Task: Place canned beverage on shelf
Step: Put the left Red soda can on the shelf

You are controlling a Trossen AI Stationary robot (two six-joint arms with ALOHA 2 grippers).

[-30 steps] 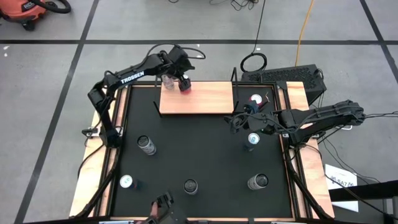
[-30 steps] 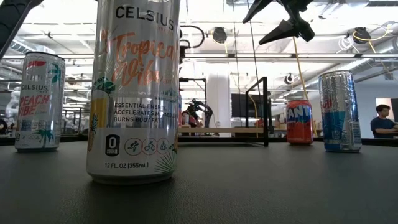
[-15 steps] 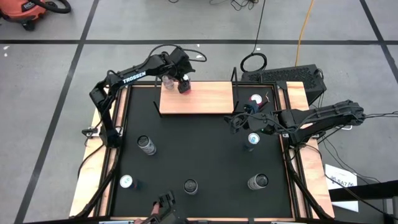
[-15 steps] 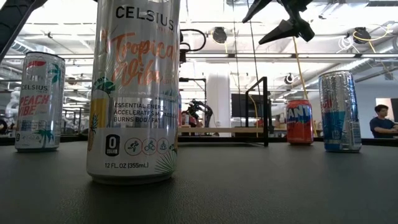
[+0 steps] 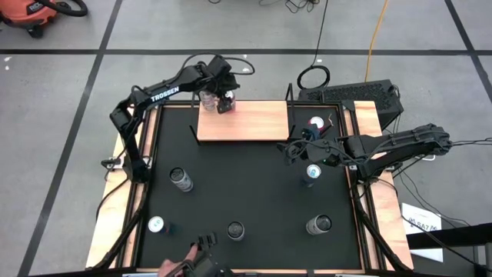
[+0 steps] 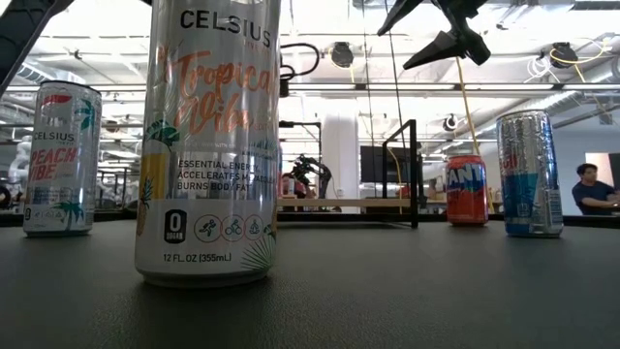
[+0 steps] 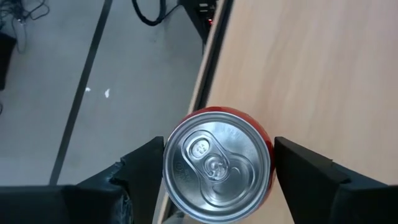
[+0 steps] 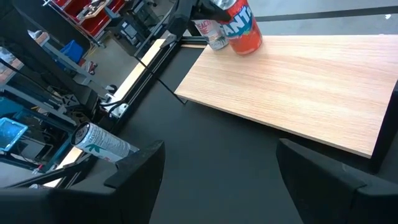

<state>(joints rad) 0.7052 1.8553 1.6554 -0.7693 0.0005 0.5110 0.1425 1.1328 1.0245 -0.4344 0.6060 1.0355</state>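
Observation:
A red-orange Fanta can (image 7: pixel 217 165) sits between the fingers of my left gripper (image 5: pixel 222 101) at the far left corner of the shelf (image 5: pixel 254 123), a light wooden board with black posts. The can also shows in the right wrist view (image 8: pixel 244 25), its base at the board; whether it rests on it I cannot tell. A pale can (image 8: pixel 213 32) stands right beside it. My right gripper (image 5: pixel 296 148) is open and empty above the black mat (image 5: pixel 246 185), off the shelf's right end. My left gripper pinches the Fanta can by two opposite sides of its wall (image 7: pixel 268 155) between its two fingers (image 7: pixel 298 165). The fingers come from above, pointing down. The can is roughly upright, its silver top with the pull tab facing up.
Several other cans stand on the mat: at the left (image 5: pixel 181 179), near left (image 5: pixel 157 224), near middle (image 5: pixel 235 230), near right (image 5: pixel 318 225) and beside my right gripper (image 5: pixel 311 173). Another can (image 5: pixel 315 123) stands right of the shelf. A person's hand (image 5: pixel 188 267) is at the near edge.
My left gripper has shifted a little toward the table's far left corner, carrying the Fanta can with it along the shelf's far edge. The hand at the near edge has moved a bit.

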